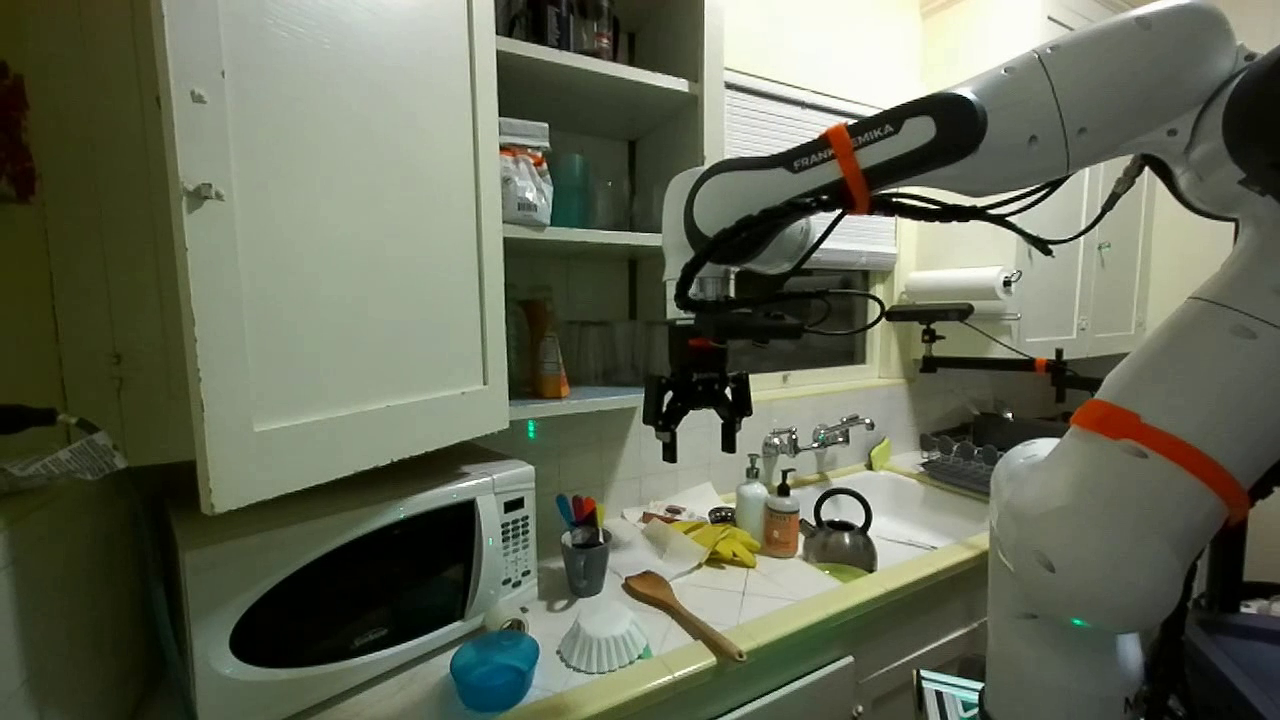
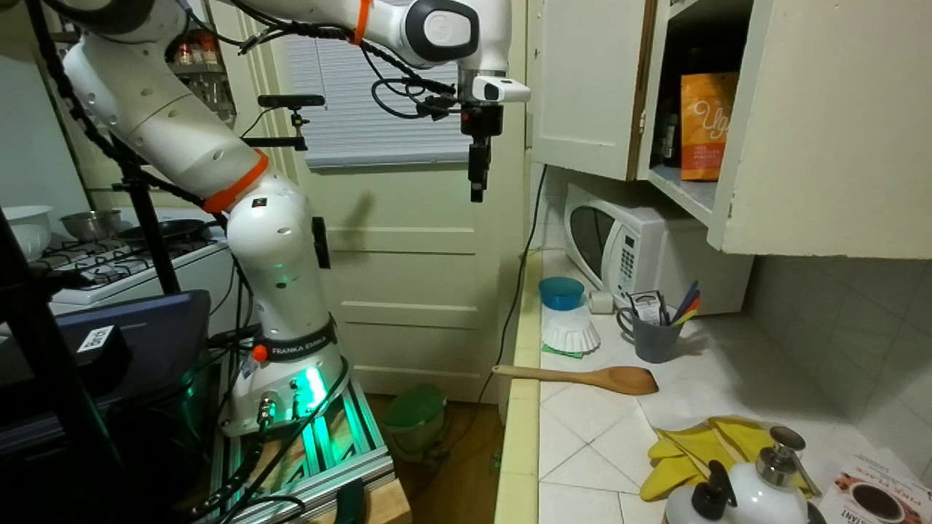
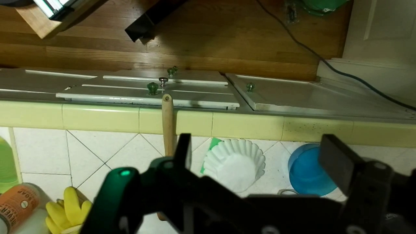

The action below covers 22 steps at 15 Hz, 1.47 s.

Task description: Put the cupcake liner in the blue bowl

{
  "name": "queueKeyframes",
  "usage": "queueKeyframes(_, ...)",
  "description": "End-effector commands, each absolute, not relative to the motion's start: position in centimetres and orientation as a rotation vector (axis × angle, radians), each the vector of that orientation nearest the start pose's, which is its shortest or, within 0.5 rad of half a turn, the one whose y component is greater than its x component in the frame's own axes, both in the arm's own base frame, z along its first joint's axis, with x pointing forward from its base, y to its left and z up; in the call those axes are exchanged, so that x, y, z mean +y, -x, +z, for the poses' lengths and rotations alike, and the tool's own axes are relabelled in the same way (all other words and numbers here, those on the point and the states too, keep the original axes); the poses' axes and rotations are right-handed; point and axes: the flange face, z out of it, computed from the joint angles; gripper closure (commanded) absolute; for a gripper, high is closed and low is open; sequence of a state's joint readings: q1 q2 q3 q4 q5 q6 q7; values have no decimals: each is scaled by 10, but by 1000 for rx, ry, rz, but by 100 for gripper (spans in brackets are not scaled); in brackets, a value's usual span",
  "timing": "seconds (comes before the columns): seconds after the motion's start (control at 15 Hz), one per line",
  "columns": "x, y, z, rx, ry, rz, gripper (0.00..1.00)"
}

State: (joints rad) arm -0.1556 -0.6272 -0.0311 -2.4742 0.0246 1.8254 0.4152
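Observation:
The white fluted cupcake liner [image 1: 603, 640] sits on the tiled counter, wide pleated rim down; it also shows in an exterior view [image 2: 570, 335] and the wrist view [image 3: 237, 172]. A small green object [image 3: 214, 143] sticks out from under its edge. The blue bowl [image 1: 494, 675] stands beside the liner, apart from it, near the microwave; it also shows in an exterior view [image 2: 561, 295] and the wrist view [image 3: 305, 172], partly behind a finger. My gripper [image 1: 699, 447] is open and empty, high above the counter, pointing down; it also shows in an exterior view [image 2: 477, 195].
A wooden spoon [image 1: 685, 615] lies across the counter's yellow edge. A grey mug [image 1: 586, 565] of utensils and the white microwave [image 1: 360, 590] stand behind. An open cabinet door [image 1: 340, 230] hangs above the microwave. Yellow gloves [image 1: 728, 545], soap bottles [image 1: 781, 525] and a kettle [image 1: 840, 545] stand toward the sink.

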Motion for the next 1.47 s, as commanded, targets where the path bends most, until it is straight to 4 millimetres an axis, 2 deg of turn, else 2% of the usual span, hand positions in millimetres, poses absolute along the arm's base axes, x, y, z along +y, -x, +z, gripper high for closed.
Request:
queueKeyframes(0.0, -83, -360, 489, 948, 2921, 15, 0)
queueKeyframes(0.13, -105, -366, 469, 956, 2884, 8, 0)
queueKeyframes(0.33, -143, -373, 436, 861, 2785, 21, 0)
queueKeyframes(0.67, -201, -361, 375, 587, 2707, 127, 0)
queueKeyframes(0.8, -224, -359, 349, 640, 2697, 242, 0)
queueKeyframes(0.87, -209, -352, 368, 650, 2726, 161, 0)
queueKeyframes(1.0, -222, -352, 350, 656, 2722, 212, 0)
queueKeyframes(1.2, -223, -358, 345, 653, 2729, 236, 0)
queueKeyframes(1.33, -233, -356, 332, 705, 2729, 113, 0)
queueKeyframes(1.4, -244, -354, 316, 764, 2713, 59, 0)
